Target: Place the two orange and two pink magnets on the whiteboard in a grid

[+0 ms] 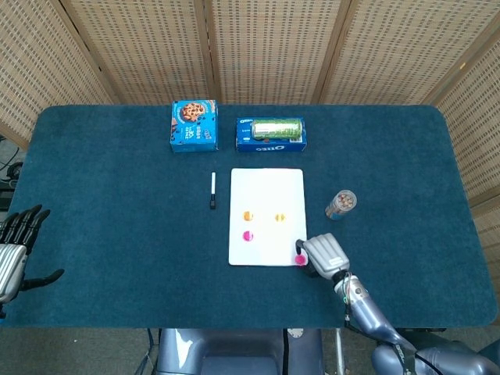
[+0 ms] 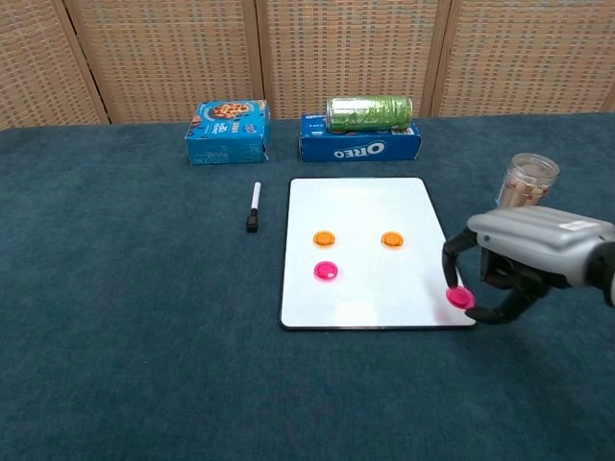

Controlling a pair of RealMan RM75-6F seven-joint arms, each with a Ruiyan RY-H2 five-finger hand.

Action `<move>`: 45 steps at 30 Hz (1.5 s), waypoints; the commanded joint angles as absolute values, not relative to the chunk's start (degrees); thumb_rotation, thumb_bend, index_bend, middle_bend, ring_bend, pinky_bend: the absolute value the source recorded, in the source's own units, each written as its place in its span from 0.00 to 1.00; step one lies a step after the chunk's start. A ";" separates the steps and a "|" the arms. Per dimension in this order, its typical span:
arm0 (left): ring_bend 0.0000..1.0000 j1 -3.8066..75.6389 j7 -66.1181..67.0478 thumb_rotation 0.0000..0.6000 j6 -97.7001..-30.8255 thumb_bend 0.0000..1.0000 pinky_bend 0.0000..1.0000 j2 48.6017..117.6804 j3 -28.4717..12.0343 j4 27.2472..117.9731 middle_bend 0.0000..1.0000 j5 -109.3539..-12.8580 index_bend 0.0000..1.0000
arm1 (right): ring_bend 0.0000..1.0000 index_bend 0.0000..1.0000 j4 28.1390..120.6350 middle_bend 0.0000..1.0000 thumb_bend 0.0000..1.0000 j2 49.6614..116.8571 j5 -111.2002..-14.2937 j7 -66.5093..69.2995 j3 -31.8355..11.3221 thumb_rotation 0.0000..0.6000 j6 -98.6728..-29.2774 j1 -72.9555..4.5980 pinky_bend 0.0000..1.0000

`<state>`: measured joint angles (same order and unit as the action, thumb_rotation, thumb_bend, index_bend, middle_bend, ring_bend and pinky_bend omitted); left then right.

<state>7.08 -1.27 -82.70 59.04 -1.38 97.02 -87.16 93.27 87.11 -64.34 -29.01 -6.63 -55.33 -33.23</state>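
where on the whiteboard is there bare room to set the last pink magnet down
The right hand holds the pink magnet at the whiteboard's near right corner. Free patch: right of the placed pink magnet, below the right orange magnet. The top strip is bare too.

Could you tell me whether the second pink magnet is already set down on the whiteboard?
Not yet. The right hand holds the second pink magnet pinched at the whiteboard's near right corner; whether it touches the board cannot be told.
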 commanded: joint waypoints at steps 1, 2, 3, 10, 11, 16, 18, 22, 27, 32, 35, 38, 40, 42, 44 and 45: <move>0.00 7.16 -1.39 1.00 -82.46 0.00 0.00 58.99 -1.43 96.95 0.00 -86.94 0.00 | 0.94 0.53 92.36 0.97 0.39 90.89 -55.96 -35.70 -11.25 1.00 -53.89 -38.30 1.00; 0.00 7.19 -1.50 1.00 -82.39 0.00 0.00 58.95 -1.48 96.94 0.00 -86.81 0.00 | 0.94 0.53 91.96 0.97 0.39 91.60 -54.69 -36.91 -11.68 1.00 -54.03 -39.13 1.00; 0.00 7.22 -1.60 1.00 -82.33 0.00 0.00 58.92 -1.55 96.99 0.00 -86.65 0.00 | 0.94 0.53 91.51 0.97 0.39 92.30 -53.52 -38.09 -11.98 1.00 -54.21 -39.91 1.00; 0.00 7.27 -2.13 1.00 -82.16 0.00 0.00 58.72 -1.64 96.97 0.00 -86.37 0.00 | 0.94 0.53 88.49 0.97 0.39 96.20 -45.81 -43.53 -13.09 1.00 -55.72 -44.02 1.00; 0.00 7.27 -2.30 1.00 -82.16 0.00 0.00 58.66 -1.69 96.93 0.00 -86.32 0.00 | 0.94 0.53 88.13 0.97 0.39 96.54 -44.88 -44.07 -13.05 1.00 -56.03 -44.44 1.00; 0.00 7.19 -2.81 1.00 -82.31 0.00 0.00 58.47 -1.70 96.93 0.00 -86.37 0.00 | 0.94 0.53 86.42 0.97 0.39 97.35 -42.08 -45.46 -12.67 1.00 -56.96 -45.63 1.00; 0.00 7.18 -2.93 1.00 -82.33 0.00 0.00 58.39 -1.67 96.95 0.00 -86.44 0.00 | 0.94 0.53 85.94 0.97 0.39 97.55 -41.17 -45.68 -12.56 1.00 -57.32 -45.98 1.00; 0.00 7.20 -2.85 1.00 -82.33 0.00 0.00 58.39 -1.68 96.95 0.00 -86.46 0.00 | 0.94 0.53 85.56 0.97 0.39 97.91 -40.08 -45.97 -12.24 1.00 -58.04 -46.55 1.00; 0.00 7.19 -2.88 1.00 -82.30 0.00 0.00 58.41 -1.69 96.93 0.00 -86.37 0.00 | 0.94 0.53 85.45 0.97 0.39 98.35 -39.85 -45.94 -11.79 1.00 -58.61 -47.13 1.00; 0.00 7.22 -2.84 1.00 -82.23 0.00 0.00 58.40 -1.68 96.95 0.00 -86.38 0.00 | 0.94 0.53 84.94 0.97 0.39 98.68 -38.90 -46.35 -11.40 1.00 -58.91 -47.64 1.00; 0.00 7.20 -2.89 1.00 -82.30 0.00 0.00 58.38 -1.73 96.94 0.00 -86.32 0.00 | 0.94 0.50 84.90 0.97 0.37 98.63 -38.07 -46.60 -11.16 1.00 -59.06 -47.84 1.00; 0.00 7.23 -2.97 1.00 -82.23 0.00 0.00 58.36 -1.72 96.93 0.00 -86.33 0.00 | 0.94 0.48 84.97 0.97 0.36 98.58 -37.96 -46.53 -10.95 1.00 -59.36 -47.99 1.00; 0.00 7.22 -3.02 1.00 -82.29 0.00 0.00 58.32 -1.74 96.95 0.00 -86.35 0.00 | 0.94 0.47 85.11 0.97 0.36 98.51 -37.94 -46.33 -10.86 1.00 -59.46 -48.05 1.00; 0.00 7.18 -3.05 1.00 -82.38 0.00 0.00 58.30 -1.74 96.97 0.00 -86.39 0.00 | 0.94 0.47 85.18 0.97 0.36 98.44 -38.08 -46.16 -10.74 1.00 -59.61 -48.09 1.00; 0.00 7.18 -3.11 1.00 -82.41 0.00 0.00 58.30 -1.77 96.95 0.00 -86.38 0.00 | 0.94 0.46 85.35 0.97 0.36 98.32 -38.16 -45.98 -10.67 1.00 -59.77 -48.13 1.00; 0.00 7.17 -3.12 1.00 -82.40 0.00 0.00 58.29 -1.76 96.93 0.00 -86.38 0.00 | 0.94 0.46 85.40 0.97 0.36 98.26 -38.16 -45.91 -10.64 1.00 -59.81 -48.15 1.00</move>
<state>7.17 -3.12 -82.40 58.29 -1.75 96.93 -86.38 85.36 98.30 -38.15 -45.96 -10.67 -59.78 -48.13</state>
